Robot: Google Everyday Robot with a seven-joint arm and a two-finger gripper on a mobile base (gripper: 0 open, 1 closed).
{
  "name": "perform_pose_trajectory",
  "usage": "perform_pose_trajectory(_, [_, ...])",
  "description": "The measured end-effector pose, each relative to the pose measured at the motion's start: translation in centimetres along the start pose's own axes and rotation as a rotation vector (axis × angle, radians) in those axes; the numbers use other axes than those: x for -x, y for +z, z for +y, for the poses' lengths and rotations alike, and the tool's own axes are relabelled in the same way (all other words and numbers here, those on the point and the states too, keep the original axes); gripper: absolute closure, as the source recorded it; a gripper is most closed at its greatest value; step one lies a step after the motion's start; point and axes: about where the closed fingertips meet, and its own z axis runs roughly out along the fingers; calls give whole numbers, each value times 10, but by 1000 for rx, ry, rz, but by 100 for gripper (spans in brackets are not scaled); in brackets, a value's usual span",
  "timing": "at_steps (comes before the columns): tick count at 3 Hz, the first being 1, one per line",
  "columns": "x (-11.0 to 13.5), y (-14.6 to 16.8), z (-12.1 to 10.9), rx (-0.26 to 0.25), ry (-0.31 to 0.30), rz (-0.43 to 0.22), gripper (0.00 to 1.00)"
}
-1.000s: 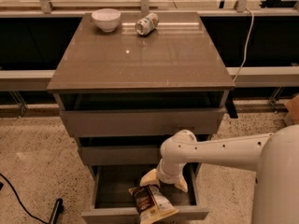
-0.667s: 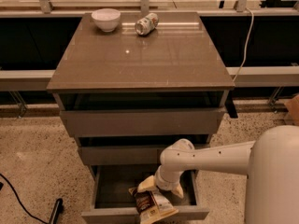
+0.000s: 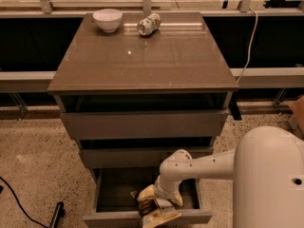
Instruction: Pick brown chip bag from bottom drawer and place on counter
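The brown chip bag (image 3: 155, 212) lies crinkled at the front of the open bottom drawer (image 3: 114, 194), its pale lower end hanging over the drawer's front edge. My gripper (image 3: 159, 197) reaches down into the drawer from the right on the white arm. It sits right on top of the bag's upper part, and the wrist hides most of it. The counter (image 3: 142, 56) is the glossy grey-brown top of the cabinet.
A white bowl (image 3: 107, 19) and a printed drink can (image 3: 148, 24) on its side stand at the counter's far edge. The two wider drawers above (image 3: 142, 122) are slightly open. A black cable and a dark object (image 3: 56, 214) lie on the speckled floor at left.
My arm has moved lower into the bottom drawer, keeping the gripper over the bag. The bag has stayed about where it was.
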Motion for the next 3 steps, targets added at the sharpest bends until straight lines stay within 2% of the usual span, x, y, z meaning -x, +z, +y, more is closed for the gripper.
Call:
perform_pose_trajectory(1, [-6, 14, 7, -44, 20, 2, 0])
perform_pose_trajectory(2, [-14, 26, 16, -113, 29, 9, 0])
perform_pose_trajectory(3, [-22, 54, 24, -115, -8, -16, 0])
